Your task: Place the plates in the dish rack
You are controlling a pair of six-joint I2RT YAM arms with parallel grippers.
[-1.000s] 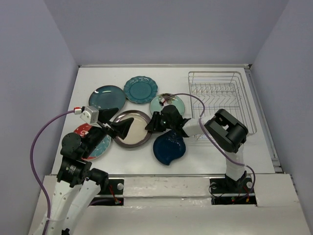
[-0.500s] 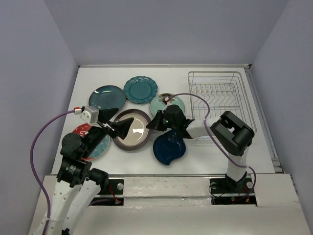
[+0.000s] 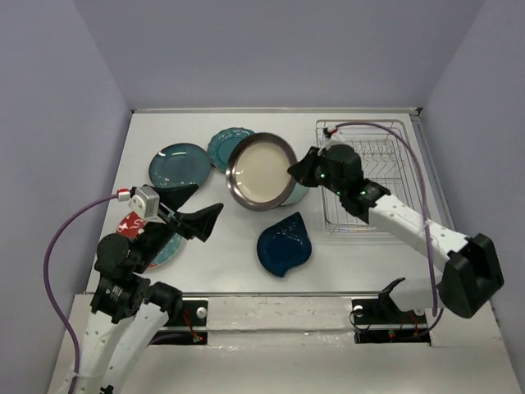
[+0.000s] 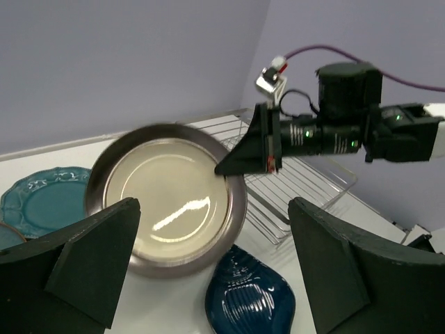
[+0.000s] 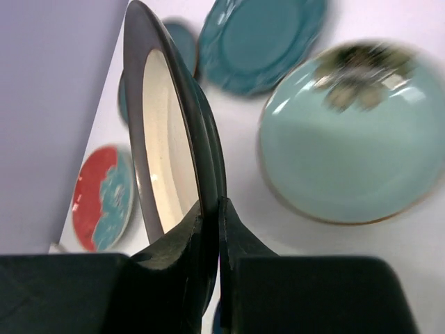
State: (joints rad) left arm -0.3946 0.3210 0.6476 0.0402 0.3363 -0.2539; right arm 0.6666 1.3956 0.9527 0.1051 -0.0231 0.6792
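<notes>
My right gripper [image 3: 294, 169] is shut on the rim of the brown-rimmed cream plate [image 3: 261, 172] and holds it tilted in the air, left of the dish rack [image 3: 365, 174]. In the right wrist view the fingers [image 5: 236, 236] pinch that plate [image 5: 156, 139] edge-on. On the table lie the navy leaf-shaped plate [image 3: 285, 244], the dark teal round plate [image 3: 179, 164], the teal scalloped plate [image 3: 223, 144], a sliver of the mint plate [image 3: 301, 194] and the red-rimmed teal plate [image 3: 156, 246]. My left gripper [image 3: 194, 210] hangs open, empty, over the table's left side.
The left wrist view looks between its open fingers [image 4: 76, 264] at the raised cream plate [image 4: 167, 198], the right gripper [image 4: 243, 160], the navy plate [image 4: 250, 296] and the wire rack [image 4: 306, 191]. Pale walls close in the table at the back and both sides.
My right gripper has shut on the cream plate's rim, lifted it off the table and carried it back and to the right, tilted. The left arm has drawn back slightly.
</notes>
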